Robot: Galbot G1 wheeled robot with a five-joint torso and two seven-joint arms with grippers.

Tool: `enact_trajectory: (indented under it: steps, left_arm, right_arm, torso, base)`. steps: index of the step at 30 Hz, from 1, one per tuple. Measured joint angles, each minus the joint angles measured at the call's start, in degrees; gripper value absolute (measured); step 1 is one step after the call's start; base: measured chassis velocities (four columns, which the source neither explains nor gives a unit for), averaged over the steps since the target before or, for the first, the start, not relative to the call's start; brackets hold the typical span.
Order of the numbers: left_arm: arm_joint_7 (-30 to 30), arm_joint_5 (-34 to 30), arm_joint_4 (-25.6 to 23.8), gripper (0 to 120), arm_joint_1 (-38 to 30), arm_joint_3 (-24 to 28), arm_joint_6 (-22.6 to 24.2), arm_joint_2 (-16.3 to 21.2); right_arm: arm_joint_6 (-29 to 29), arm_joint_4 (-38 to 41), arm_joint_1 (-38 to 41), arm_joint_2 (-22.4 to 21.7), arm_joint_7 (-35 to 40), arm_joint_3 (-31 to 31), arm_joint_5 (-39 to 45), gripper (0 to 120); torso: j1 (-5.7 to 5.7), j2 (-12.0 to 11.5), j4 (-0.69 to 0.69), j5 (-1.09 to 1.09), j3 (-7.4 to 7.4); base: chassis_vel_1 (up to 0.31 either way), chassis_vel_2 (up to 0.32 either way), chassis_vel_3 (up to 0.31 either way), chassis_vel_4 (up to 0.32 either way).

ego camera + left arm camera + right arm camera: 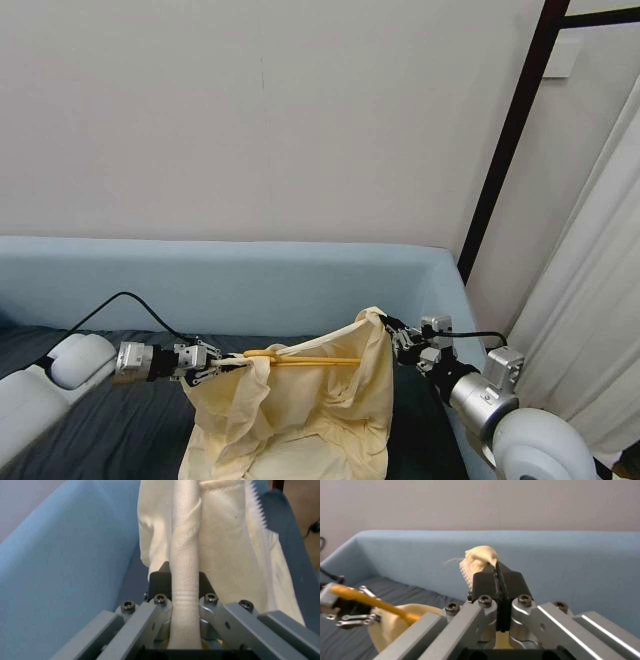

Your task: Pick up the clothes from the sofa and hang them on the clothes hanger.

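Pinching a cream garment (300, 420) aloft over the blue sofa (250, 285), with the left gripper (232, 366) fingers (206, 583) clamped on a twisted roll of cloth and the right gripper (392, 332) fingers (485, 583) pressed together on a bunched corner. Sagging in loose folds, a yellow hanger (310, 360) across it. Looks light, soft, limp; likely best held at gathered edges. Shows no readable label.
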Motion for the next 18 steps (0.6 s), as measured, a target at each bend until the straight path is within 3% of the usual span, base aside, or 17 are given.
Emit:
enact_trajectory:
  steps: [9, 18]
  left_arm:
    - [-2.0, -4.8, 2.2, 2, -7.5, 10.3, 3.5, -2.2]
    - [-2.3, -10.4, 2.3, 2, -12.9, 14.8, 5.6, -3.8]
  right_arm:
    - [0.8, 2.2, -0.4, -1.9, -1.1, 0.9, -0.4, 0]
    - [1.9, 2.5, -1.2, -1.5, -3.7, -0.5, -5.4, 0]
  torso:
    - [0.0, 0.0, -0.01, 0.0, 0.0]
    - [0.0, 0.0, -0.01, -0.01, 0.0]
  base:
    - [0.0, 0.0, 0.0, 0.0]
    - [0.0, 0.0, 0.0, 0.0]
